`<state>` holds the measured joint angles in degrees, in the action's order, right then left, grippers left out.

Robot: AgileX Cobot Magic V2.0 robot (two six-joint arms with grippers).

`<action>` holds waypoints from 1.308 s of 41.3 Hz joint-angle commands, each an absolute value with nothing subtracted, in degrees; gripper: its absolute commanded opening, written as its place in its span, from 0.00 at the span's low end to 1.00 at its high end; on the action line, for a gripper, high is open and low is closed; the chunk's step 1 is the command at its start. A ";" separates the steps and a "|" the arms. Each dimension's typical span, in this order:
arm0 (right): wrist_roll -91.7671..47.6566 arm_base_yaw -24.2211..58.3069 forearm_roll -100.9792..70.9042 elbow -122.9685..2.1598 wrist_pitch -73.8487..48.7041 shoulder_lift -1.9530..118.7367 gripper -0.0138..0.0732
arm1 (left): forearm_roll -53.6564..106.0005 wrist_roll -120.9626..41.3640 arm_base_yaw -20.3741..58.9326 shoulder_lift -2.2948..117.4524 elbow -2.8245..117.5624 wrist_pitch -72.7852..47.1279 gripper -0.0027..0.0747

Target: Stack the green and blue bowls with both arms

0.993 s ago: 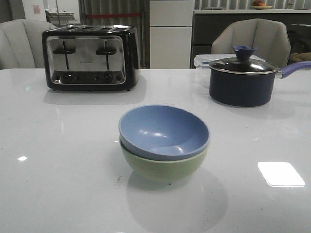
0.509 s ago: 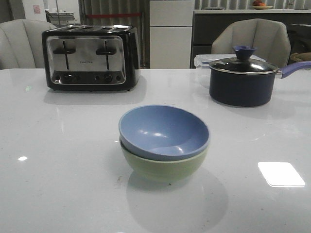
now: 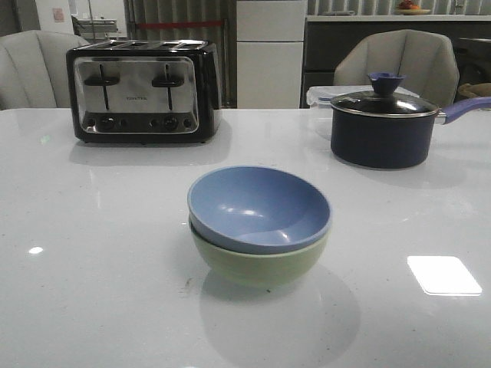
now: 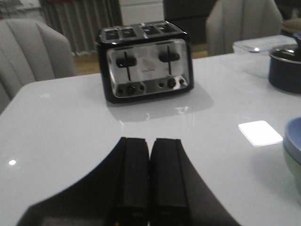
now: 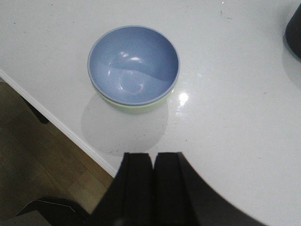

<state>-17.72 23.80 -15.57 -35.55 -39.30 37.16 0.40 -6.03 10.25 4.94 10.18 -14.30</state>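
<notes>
The blue bowl (image 3: 258, 207) sits nested inside the green bowl (image 3: 261, 265) at the middle of the white table, slightly tilted. In the right wrist view the blue bowl (image 5: 133, 63) shows from above, with a sliver of the green bowl (image 5: 129, 108) under it. My right gripper (image 5: 153, 155) is shut and empty, well clear of the stack. My left gripper (image 4: 151, 140) is shut and empty, off to the side; the blue bowl's rim (image 4: 292, 140) shows at that view's edge. Neither arm appears in the front view.
A black and chrome toaster (image 3: 143, 90) stands at the back left. A dark lidded pot (image 3: 383, 128) with a blue handle stands at the back right, in front of a clear plastic box (image 3: 319, 95). The table's near edge (image 5: 56, 126) runs close to the bowls.
</notes>
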 commanded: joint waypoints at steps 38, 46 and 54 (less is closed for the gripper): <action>-18.34 23.78 -16.23 -37.01 -35.80 36.99 0.19 | 4.75 -5.68 4.23 -1.34 -0.40 3.23 0.15; -18.34 23.78 -16.23 -37.01 -35.80 36.99 0.19 | 4.75 -5.68 4.23 -1.34 -0.40 3.23 0.15; -18.34 23.78 -16.23 -37.01 -35.80 36.99 0.19 | 4.75 -5.68 4.23 -1.34 -0.40 3.23 0.15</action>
